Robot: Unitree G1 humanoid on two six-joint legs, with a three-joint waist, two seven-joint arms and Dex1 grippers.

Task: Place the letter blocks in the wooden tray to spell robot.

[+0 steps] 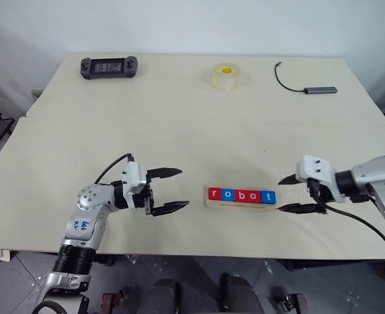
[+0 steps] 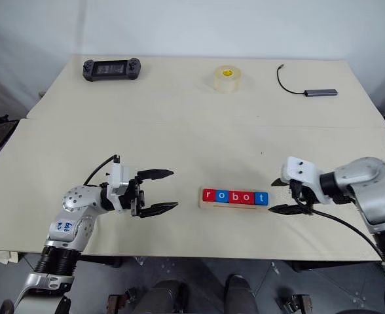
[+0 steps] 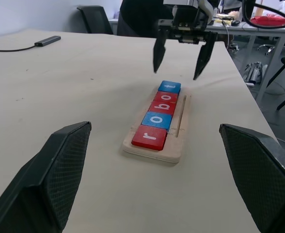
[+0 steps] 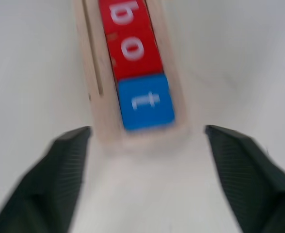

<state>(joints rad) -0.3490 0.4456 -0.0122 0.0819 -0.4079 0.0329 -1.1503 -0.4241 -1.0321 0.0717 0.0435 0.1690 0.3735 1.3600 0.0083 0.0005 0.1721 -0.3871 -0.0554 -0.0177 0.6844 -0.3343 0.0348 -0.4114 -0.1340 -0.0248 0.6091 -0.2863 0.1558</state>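
Observation:
The letter blocks (image 1: pixel 241 195) lie in a row in the wooden tray (image 1: pixel 239 204) near the table's front edge, reading r, o, b, o, t from left to right, red and blue. My right gripper (image 1: pixel 297 194) stands open just right of the tray's end, nothing between its fingers, and the blue t block (image 4: pixel 146 106) lies just beyond its fingertips. My left gripper (image 1: pixel 170 190) hangs open a short way left of the tray, pointing at it, empty. From the left wrist, the tray (image 3: pixel 154 151) with the blocks (image 3: pixel 158 116) lies ahead, the right gripper (image 3: pixel 180 59) beyond it.
At the table's far side lie a black handheld game console (image 1: pixel 109 67), a roll of clear tape (image 1: pixel 226 76) and a grey adapter with a black cable (image 1: pixel 312 87). A seam runs across the table top. The front edge is close to both arms.

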